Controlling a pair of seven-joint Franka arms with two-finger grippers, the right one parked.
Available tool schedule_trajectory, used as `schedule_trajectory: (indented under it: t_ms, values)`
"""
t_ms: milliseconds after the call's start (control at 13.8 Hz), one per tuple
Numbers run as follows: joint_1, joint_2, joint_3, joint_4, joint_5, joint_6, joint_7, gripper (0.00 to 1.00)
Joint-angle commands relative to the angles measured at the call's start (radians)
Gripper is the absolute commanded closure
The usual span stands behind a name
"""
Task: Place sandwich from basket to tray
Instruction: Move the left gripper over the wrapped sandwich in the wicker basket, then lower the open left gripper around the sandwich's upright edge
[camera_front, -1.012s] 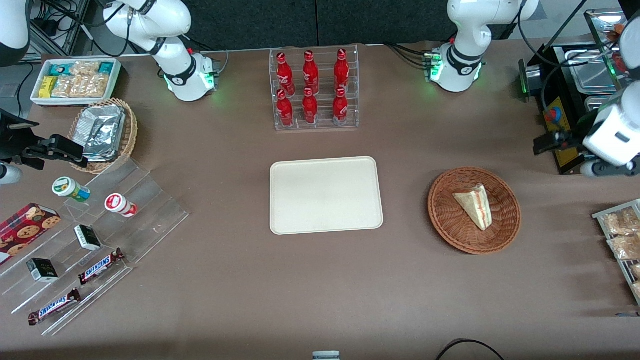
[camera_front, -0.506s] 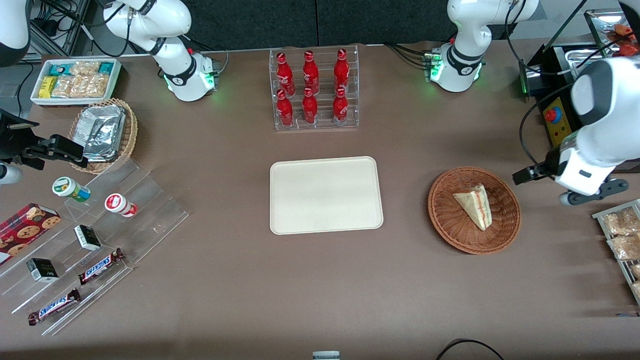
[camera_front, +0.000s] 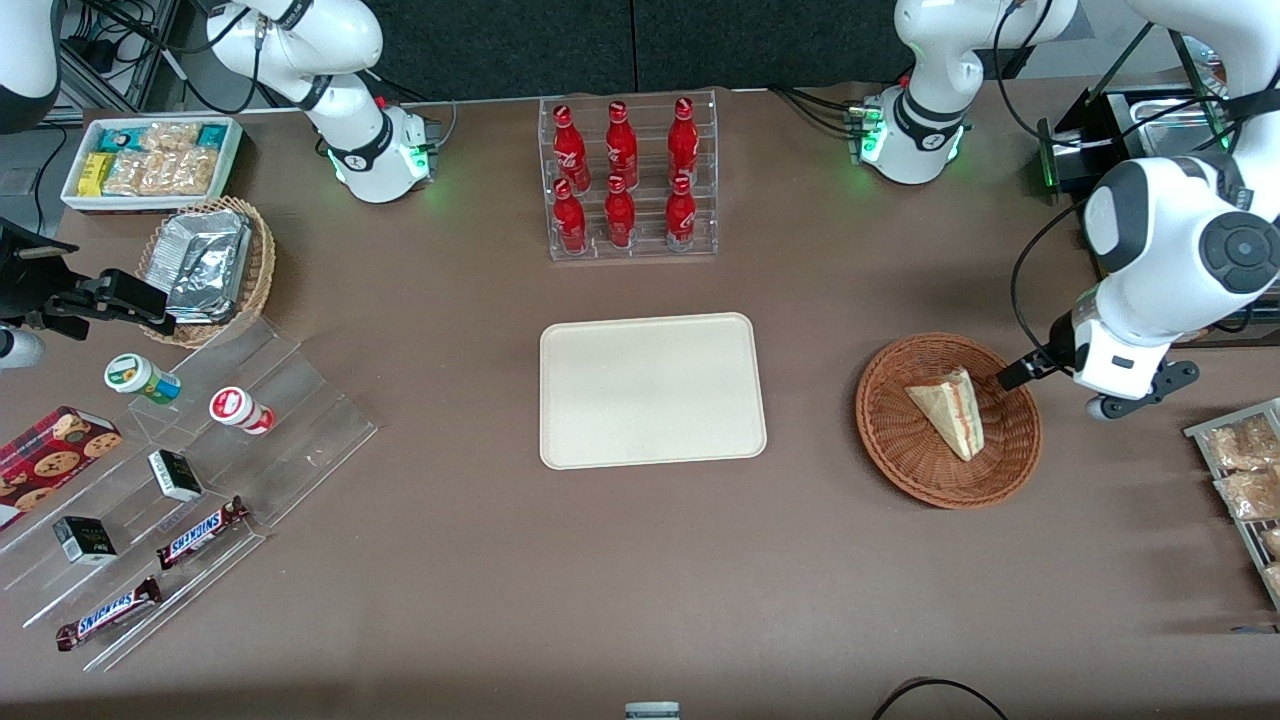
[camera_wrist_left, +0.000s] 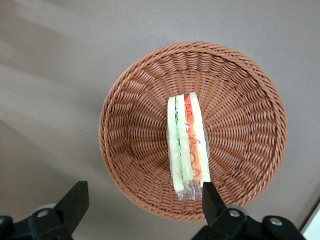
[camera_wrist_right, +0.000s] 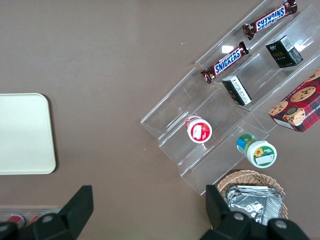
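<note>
1. The tray (camera_front: 652, 390) sits bare mid-table; the basket (camera_front: 900, 440) lies toward the working arm's end.
2. The sandwich (camera_wrist_left: 187, 142) rests in the basket, filling edge up.
3. The gripper (camera_wrist_left: 142, 202) hangs above the basket rim, spread wide. It should centre over the wedge and straddle its flat sides.
4. Half a second ago the gripper was outside the basket.

Left arm is reaching in from the working arm's end of the table, its white forearm and wrist bending down toward the table. The hand (camera_wrist_left: 142, 200) is hanging above the table, pointing downward, carrying nothing. Its two dark fingers (camera_wrist_left: 75, 200) are standing wide apart, nothing between them. In the front view only one dark fingertip is showing, sticking out from under the wrist (camera_front: 1120, 365).
</note>
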Motion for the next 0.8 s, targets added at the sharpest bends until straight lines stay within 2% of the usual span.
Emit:
schedule_trajectory:
  t_ms: [0,217,723]
  values:
    - [0.009,0.002,-0.012,-0.025,-0.015,0.043,-0.059,0.0]
    - [-0.011,0.008,-0.017,-0.084,-0.032,0.153,-0.12,0.0]
    - [-0.063,0.04,-0.015,-0.11,-0.032,0.232,-0.174,0.0]
